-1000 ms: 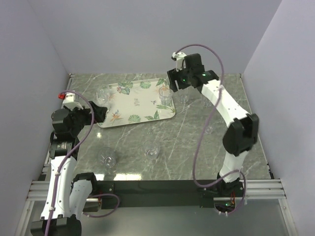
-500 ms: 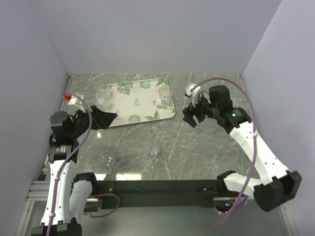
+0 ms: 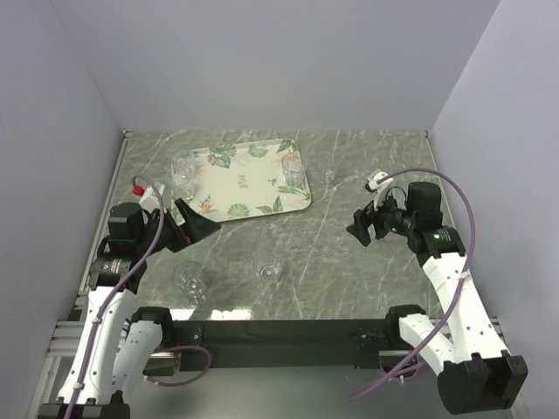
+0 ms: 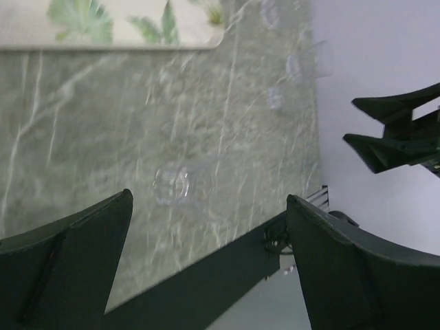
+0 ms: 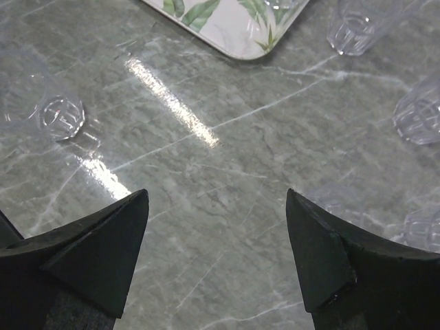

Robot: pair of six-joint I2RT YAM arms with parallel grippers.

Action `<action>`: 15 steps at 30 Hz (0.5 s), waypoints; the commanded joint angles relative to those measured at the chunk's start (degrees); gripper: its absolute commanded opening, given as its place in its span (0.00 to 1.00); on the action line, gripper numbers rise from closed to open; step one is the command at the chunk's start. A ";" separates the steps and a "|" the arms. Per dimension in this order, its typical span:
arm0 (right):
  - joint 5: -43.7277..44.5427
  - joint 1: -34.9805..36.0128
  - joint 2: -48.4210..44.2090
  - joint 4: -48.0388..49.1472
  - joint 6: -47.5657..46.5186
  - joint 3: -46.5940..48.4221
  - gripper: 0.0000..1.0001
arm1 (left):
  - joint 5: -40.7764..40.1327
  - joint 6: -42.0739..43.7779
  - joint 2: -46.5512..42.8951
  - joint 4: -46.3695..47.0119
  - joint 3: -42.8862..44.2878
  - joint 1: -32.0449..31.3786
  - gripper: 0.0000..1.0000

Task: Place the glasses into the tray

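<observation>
Glasses [image 3: 269,270] untouched; left tool [image 3: 199,220], right tool [image 3: 358,224] spread, pointing inward.

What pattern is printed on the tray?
The tray is white with green tropical leaves and small orange flowers. It shows best in the top external view.

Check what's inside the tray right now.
Top view: the tray holds a left-end glass and at least one right-end glass; the exact count is unclear. The left gripper covers the tray's near-left corner.
</observation>
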 commanded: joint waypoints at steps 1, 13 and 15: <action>-3.59 -2.07 -0.40 3.31 1.35 -0.26 0.87 | -6.29 -2.24 0.60 -11.08 3.76 -1.75 0.99; -3.23 -3.74 -0.49 3.93 1.52 -1.32 0.87 | -17.38 -5.93 1.75 -21.56 5.70 -3.60 0.99; -3.06 -3.92 -0.32 3.93 1.53 -1.32 0.87 | -18.79 -6.81 2.27 -21.55 5.17 -4.13 0.99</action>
